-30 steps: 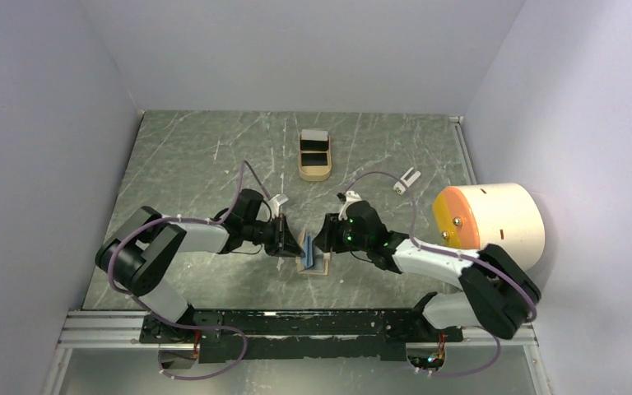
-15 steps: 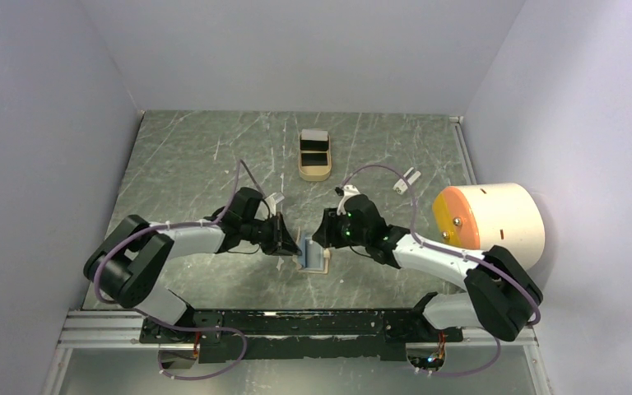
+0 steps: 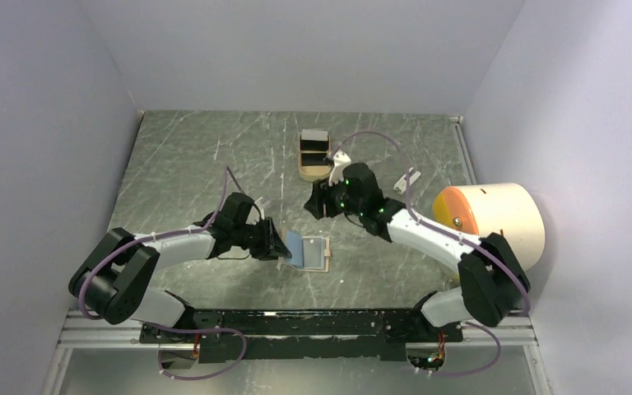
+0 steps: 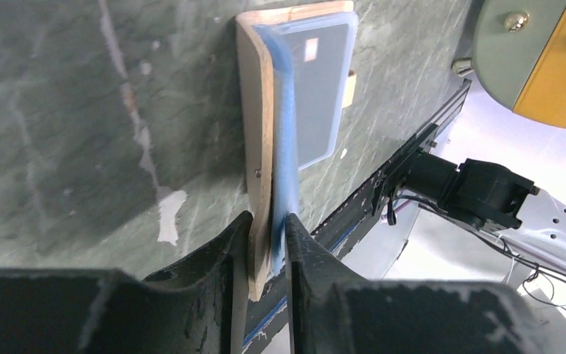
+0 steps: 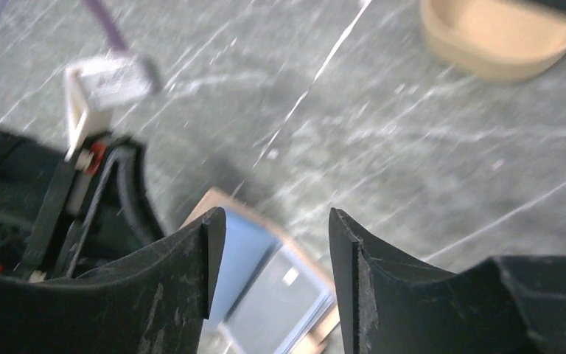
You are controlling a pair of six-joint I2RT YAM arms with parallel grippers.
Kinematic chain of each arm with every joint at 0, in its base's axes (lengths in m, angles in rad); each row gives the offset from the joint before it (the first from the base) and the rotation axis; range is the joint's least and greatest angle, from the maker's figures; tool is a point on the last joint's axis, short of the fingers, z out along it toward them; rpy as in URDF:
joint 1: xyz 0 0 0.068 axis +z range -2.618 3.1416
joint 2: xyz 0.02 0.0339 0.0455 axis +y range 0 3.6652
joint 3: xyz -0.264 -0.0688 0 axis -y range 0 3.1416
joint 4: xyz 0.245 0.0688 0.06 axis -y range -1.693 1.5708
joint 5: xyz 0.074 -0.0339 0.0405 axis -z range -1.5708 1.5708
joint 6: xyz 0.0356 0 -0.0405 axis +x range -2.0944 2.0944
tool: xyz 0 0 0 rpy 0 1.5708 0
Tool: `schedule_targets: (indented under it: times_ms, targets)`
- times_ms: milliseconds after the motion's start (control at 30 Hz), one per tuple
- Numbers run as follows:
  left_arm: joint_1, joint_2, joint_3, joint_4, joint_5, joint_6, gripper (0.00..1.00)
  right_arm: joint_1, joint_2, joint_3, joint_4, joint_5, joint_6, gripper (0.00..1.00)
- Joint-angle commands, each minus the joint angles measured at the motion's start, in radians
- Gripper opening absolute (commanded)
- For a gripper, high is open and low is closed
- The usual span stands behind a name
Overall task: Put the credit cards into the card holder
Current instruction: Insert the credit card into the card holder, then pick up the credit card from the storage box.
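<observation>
Left gripper pinches the card holder's left flap to hold it spread for loading, while the right gripper (jaws apart, empty) hovers beyond, toward the far tray.

Tan folding card holder, shiny blue inside, on dark green white-veined stone tabletop; beyond it, tan oblong tray.

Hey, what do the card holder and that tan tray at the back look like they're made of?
Card holder: matte tan outside, likely leather or imitation, since the flap curves; glossy bluish lining, probably plastic, catching glare. Tray: matte tan with a thick rounded rim, maybe wood or moulded plastic; hard to tell.
</observation>
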State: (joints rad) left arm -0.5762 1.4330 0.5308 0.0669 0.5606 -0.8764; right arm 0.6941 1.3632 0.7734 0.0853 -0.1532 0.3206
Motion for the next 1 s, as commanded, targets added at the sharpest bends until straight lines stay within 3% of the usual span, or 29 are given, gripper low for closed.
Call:
schedule_targets:
  times_ms: [0,167,400,567,800,967]
  targets:
    - [0.041,-0.049,-0.034,0.002,0.014,-0.016,0.28,-0.106,0.093,0.161,-0.016,-0.079,-0.185,0.58]
    - [0.087,-0.054,-0.053,0.043,0.047,-0.006,0.33,-0.163,0.222,0.362,-0.078,0.019,-0.346,0.6]
    - [0.092,0.028,-0.011,0.064,0.086,0.032,0.34,-0.206,0.417,0.583,-0.155,-0.079,-0.648,0.6]
    - [0.092,0.063,0.007,0.052,0.088,0.047,0.33,-0.22,0.57,0.778,-0.295,-0.016,-0.835,0.62]
    - [0.092,0.099,0.011,0.063,0.095,0.077,0.21,-0.237,0.742,0.942,-0.332,-0.007,-1.089,0.62]
    - [0.092,0.09,-0.005,0.1,0.12,0.059,0.21,-0.241,0.829,1.014,-0.32,0.038,-1.223,0.62]
